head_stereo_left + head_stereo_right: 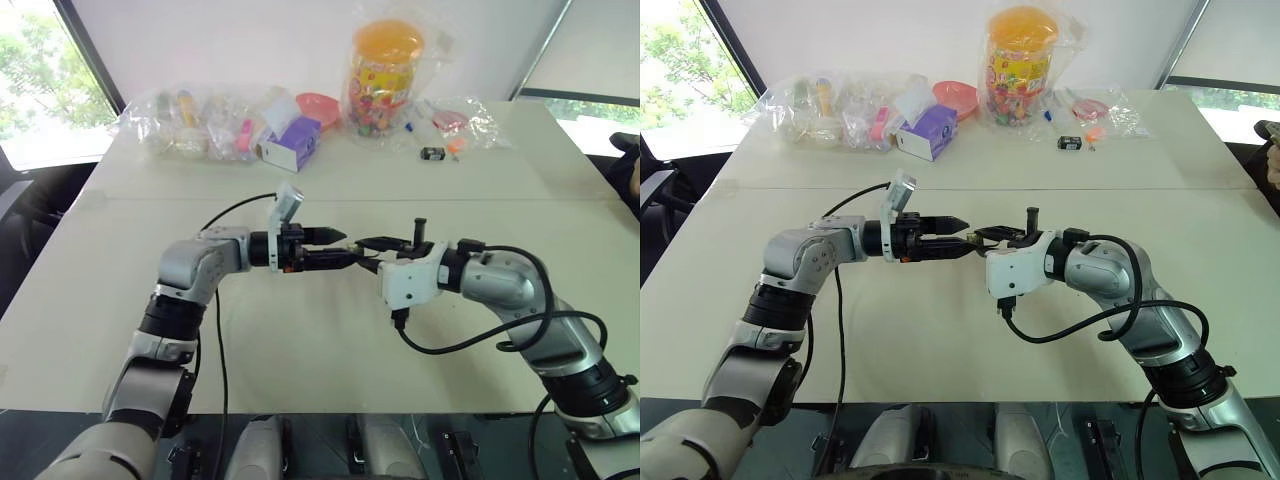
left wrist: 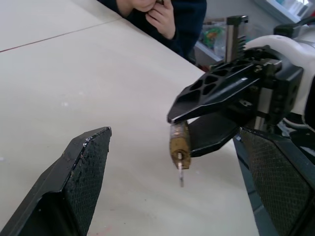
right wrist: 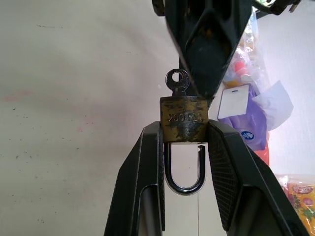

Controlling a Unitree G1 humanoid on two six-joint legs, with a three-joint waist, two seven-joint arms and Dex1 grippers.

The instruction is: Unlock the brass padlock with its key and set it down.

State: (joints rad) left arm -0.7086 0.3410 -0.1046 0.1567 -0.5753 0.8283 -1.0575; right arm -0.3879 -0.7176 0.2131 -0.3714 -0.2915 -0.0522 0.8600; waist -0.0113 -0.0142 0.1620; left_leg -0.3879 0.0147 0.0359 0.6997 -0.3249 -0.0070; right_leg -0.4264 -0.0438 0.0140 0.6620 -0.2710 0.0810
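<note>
Broad pale table [image 1: 300, 340], seamed across the middle, with clutter along the far edge: clear bags of small items [image 1: 195, 125], a purple tissue box [image 1: 292, 143], a pink bowl [image 1: 318, 104], a tall jar of colourful sweets [image 1: 385, 75] with an orange lid, and a small black box [image 1: 432, 153] lying apart near the jar. Beyond the far corner, a person's hands [image 2: 156, 12] against dark sleeves. Above mid-table, two arms meeting tip to tip. Left gripper [image 2: 172, 182] pointing level toward the right one, fingers spread wide, pinching nothing, one fingertip just beside the lock. Right gripper [image 3: 183, 135] pressed together on the padlock [image 3: 183, 119], brass body clamped between both pads, held in the air over the table. Thin shackle [image 3: 184, 169] looping down between the right fingers; cannot tell whether one leg is free. Key [image 3: 177, 81] seated in the lock's end, its round head sticking out toward the left gripper.
</note>
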